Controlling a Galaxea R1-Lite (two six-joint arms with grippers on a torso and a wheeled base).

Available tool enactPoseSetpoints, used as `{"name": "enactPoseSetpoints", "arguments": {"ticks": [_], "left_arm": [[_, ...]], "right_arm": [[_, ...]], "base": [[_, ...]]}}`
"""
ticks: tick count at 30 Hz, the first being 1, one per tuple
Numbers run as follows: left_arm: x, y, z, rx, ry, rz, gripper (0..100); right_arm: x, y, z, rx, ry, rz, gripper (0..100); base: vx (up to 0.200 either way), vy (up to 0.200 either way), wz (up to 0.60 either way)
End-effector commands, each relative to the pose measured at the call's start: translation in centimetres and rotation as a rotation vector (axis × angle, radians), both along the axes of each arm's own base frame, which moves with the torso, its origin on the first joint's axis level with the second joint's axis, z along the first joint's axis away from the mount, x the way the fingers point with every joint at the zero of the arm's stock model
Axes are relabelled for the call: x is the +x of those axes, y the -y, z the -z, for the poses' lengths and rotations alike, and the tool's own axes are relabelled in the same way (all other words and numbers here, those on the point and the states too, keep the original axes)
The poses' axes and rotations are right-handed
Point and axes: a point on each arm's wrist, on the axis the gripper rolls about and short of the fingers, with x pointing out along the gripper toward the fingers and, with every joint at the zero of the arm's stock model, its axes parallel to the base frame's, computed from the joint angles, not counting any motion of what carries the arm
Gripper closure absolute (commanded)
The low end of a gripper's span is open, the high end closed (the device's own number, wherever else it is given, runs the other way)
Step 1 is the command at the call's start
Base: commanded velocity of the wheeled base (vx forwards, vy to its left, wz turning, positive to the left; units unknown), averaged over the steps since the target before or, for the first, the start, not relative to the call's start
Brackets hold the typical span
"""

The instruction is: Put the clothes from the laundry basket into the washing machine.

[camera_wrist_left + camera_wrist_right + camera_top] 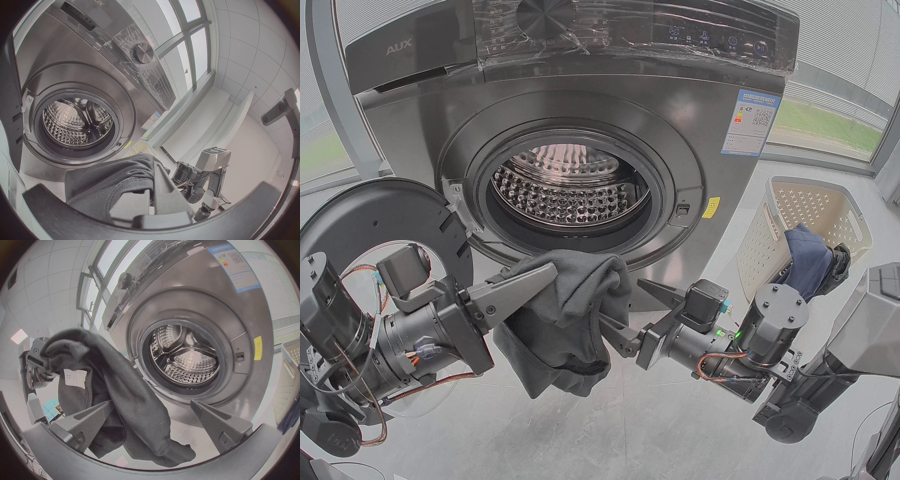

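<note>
Step in hand: bringing the open right claw to the grey garment [569,312] to take hold of it, as I judge it. The cloth hangs in the air just in front of the opening, at the height of its lower rim and under it.
Left claw [550,275]: clamped on the upper fold of the garment, and the rest of the cloth droops below it.
Right claw [637,312]: fingers wide apart, gripping nothing. It is just beside the garment, and in the right wrist view the cloth hangs across one finger [81,421] and partly into the gap.
Drum [569,187]: no clothes can be seen inside. The door [369,212] stands swung open on the robot's left.
How to do it well: the left claw should hold still until the right has a grip; the garment should then rise, so the drooping hem passes over the lower rim without catching, and then go deep into the drum before it is let go. The right claw should close on the cloth — it should not pull against the left.
Remaining: a blue garment [806,256] hangs on the laundry basket [819,184] — on the robot's right, well apart from both claws.
</note>
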Motion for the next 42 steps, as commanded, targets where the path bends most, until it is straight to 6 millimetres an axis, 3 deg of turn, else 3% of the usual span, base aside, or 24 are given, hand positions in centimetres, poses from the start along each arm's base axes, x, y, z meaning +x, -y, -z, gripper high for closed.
{"name": "enactPoseSetpoints", "arguments": {"ticks": [1,9,13,14,20,26,31,32,42], "left_arm": [[0.0,0.0,0.1,0.002,-0.004,0.000,100],[0.0,0.0,0.1,0.002,-0.004,0.001,100],[-0.1,0.0,0.2,0.005,-0.007,0.001,100],[-0.1,-0.1,0.4,0.010,-0.013,0.001,100],[0.1,0.0,0.7,0.018,-0.025,-0.002,100],[0.7,0.1,1.1,0.019,-0.061,-0.010,100],[0.9,-0.1,1.3,0.024,-0.072,-0.019,100],[1.0,0.0,1.5,0.027,-0.079,-0.019,0],[1.7,0.5,3.8,0.080,-0.155,-0.023,0]], "right_arm": [[0.3,-1.4,1.3,-0.013,-0.010,-0.054,0],[2.9,-3.7,0.9,0.045,0.045,-0.054,0],[3.2,-4.3,0.6,0.068,0.062,-0.055,0],[2.9,-4.6,0.4,0.073,0.066,-0.063,100],[2.2,-3.7,-2.0,0.111,0.104,-0.058,100],[-0.5,-0.8,-4.6,0.128,0.123,-0.034,100],[-2.0,1.1,-5.6,0.134,0.124,-0.016,100],[-2.4,1.2,-5.7,0.135,0.122,-0.021,100],[-3.7,2.0,-7.4,0.179,0.155,-0.038,100]], "base": [[0.000,0.000,0.00],[0.000,0.000,0.00],[0.000,0.000,0.00],[0.000,0.000,0.00],[0.000,0.000,0.00],[0.000,0.000,0.00],[0.000,0.000,0.00],[0.000,0.000,0.00],[0.000,0.000,0.00]]}}
